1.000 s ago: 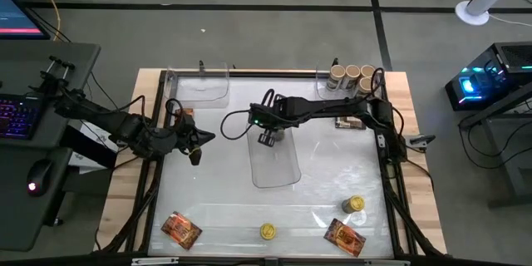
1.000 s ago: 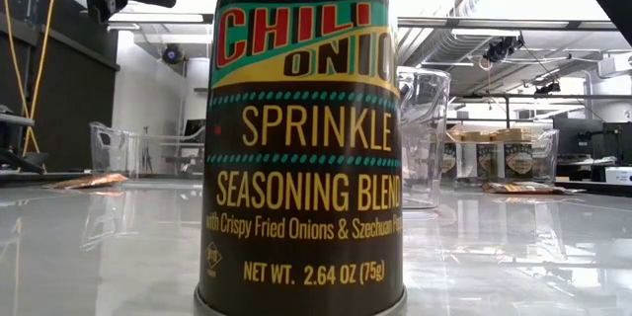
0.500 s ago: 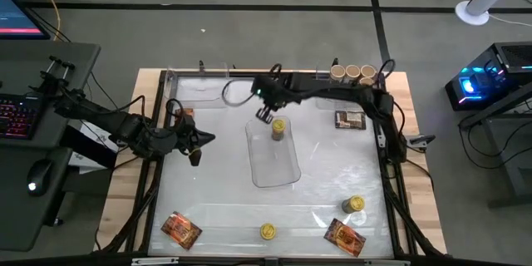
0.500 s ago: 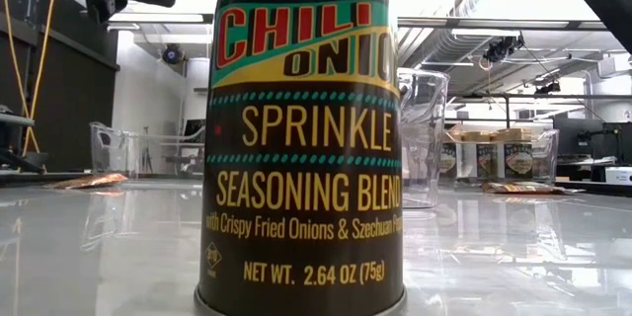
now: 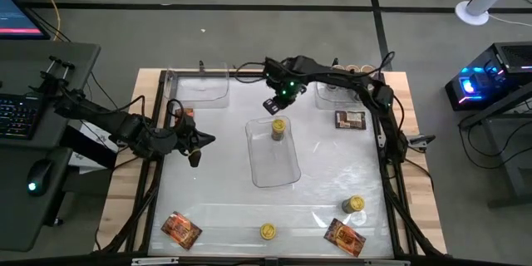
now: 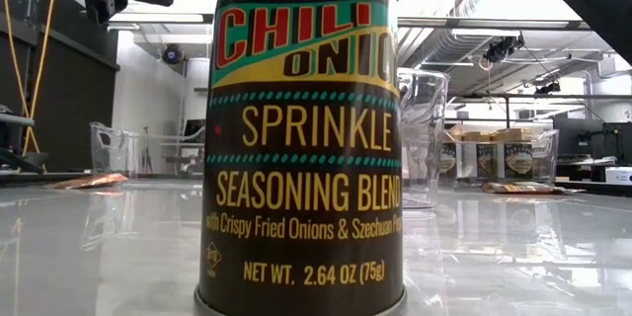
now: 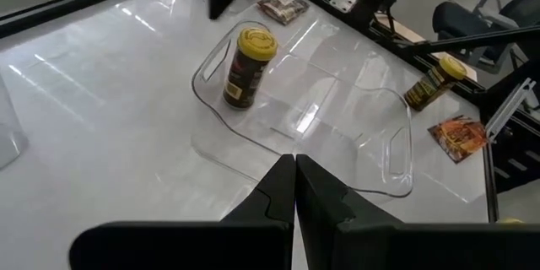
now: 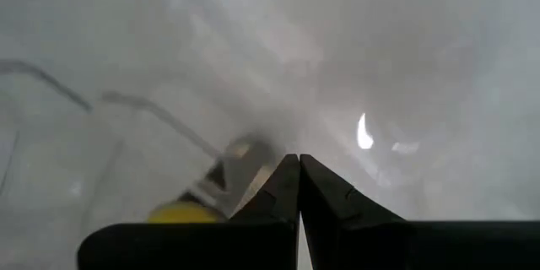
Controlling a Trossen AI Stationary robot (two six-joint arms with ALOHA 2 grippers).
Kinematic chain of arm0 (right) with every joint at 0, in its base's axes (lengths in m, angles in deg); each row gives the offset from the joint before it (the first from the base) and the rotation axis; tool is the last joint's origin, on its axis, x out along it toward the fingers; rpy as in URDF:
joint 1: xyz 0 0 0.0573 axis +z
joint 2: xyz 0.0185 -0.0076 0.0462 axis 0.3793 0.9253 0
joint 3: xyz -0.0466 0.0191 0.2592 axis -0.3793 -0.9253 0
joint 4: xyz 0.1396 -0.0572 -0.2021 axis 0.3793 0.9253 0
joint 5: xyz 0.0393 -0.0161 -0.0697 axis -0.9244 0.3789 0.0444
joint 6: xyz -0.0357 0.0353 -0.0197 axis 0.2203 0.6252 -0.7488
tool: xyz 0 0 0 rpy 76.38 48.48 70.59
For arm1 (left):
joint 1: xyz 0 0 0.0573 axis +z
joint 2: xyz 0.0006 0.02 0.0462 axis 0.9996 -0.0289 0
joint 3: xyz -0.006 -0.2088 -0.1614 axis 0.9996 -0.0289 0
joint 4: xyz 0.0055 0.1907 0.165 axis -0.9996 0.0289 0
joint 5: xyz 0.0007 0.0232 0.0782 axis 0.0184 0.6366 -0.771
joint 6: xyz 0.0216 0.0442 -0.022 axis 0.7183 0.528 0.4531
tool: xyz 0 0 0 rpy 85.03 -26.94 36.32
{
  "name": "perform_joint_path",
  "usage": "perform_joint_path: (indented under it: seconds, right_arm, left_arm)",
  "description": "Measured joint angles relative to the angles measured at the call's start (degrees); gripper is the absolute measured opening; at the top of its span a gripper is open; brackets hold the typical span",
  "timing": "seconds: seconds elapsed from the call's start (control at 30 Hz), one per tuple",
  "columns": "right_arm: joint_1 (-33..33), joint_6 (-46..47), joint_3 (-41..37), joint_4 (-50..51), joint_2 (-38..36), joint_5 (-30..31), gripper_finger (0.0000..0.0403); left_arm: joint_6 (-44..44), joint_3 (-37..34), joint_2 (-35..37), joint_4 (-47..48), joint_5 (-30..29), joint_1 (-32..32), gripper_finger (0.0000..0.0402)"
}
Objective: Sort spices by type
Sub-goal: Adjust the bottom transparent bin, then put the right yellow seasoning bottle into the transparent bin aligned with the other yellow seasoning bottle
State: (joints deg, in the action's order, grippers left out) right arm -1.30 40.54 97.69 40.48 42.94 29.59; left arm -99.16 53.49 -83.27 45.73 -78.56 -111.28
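Note:
A yellow-lidded jar (image 5: 278,127) stands upright on its base in the middle clear tray (image 5: 274,170); the left wrist view shows this jar (image 7: 245,67) too. My right gripper (image 5: 274,105) hangs shut just beyond it toward the far edge, and the jar's lid (image 8: 181,213) shows below the shut fingers (image 8: 298,169). My left gripper (image 5: 198,145) waits shut (image 7: 295,177) at the table's left. Two more yellow-lidded jars (image 5: 268,231) (image 5: 353,204) stand near the near edge. Orange-red packets (image 5: 181,229) (image 5: 344,235) lie flat there. Beige-lidded jars (image 5: 351,71) are partly hidden by my right arm.
A brownish packet (image 5: 350,120) lies at the right, and another packet (image 5: 184,115) lies beside my left gripper. Clear trays sit at the far left (image 5: 199,90) and far right (image 5: 332,91). The near jar (image 6: 301,138) fills the low view. Open tabletop lies between the middle tray and the near edge.
My right gripper has moved level from above the yellow-lidded jar toward the far edge and a little to the right. The jar, hidden under the gripper a second ago, now stands alone in the middle tray. My left arm has kept still.

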Motion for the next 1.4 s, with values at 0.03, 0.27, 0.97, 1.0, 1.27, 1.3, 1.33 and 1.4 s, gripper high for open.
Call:
perform_joint_path:
  seconds: [0.03,0.27,0.97,1.0,1.27,1.3,1.33,1.4]
  right_arm:
    - [0.17,-0.38,0.00,0.72,0.60,-1.22,0.0000]
    - [1.89,-1.27,0.00,1.50,3.00,-1.58,0.0000]
    - [10.05,-3.60,-0.02,8.96,3.02,-0.87,0.0000]
    - [10.55,-3.50,-0.02,9.12,3.02,-0.89,0.0000]
    - [13.57,-3.80,-0.02,11.07,3.01,-1.92,0.0000]
    - [13.84,-4.42,-0.02,12.22,2.87,-1.89,0.0000]
    - [14.12,-5.26,-0.02,13.59,2.74,-1.66,0.0000]
    - [14.52,-6.28,-0.02,17.29,1.91,-0.30,0.0000]
  left_arm:
    - [0.23,0.00,-0.01,-0.02,0.00,0.00,0.0000]
    - [0.45,0.00,-0.03,0.13,0.02,0.00,0.0000]
    - [0.45,0.00,-0.06,0.15,0.07,0.00,0.0000]
    - [0.45,0.00,-0.06,0.14,0.07,0.00,0.0000]
    - [1.04,0.00,-0.06,0.25,0.09,0.00,0.0000]
    - [1.04,0.00,-0.06,0.35,0.14,0.00,0.0000]
    - [1.06,0.00,-0.06,0.52,0.28,0.00,0.0000]
    - [1.32,0.00,-0.06,0.82,0.64,-0.02,0.0000]
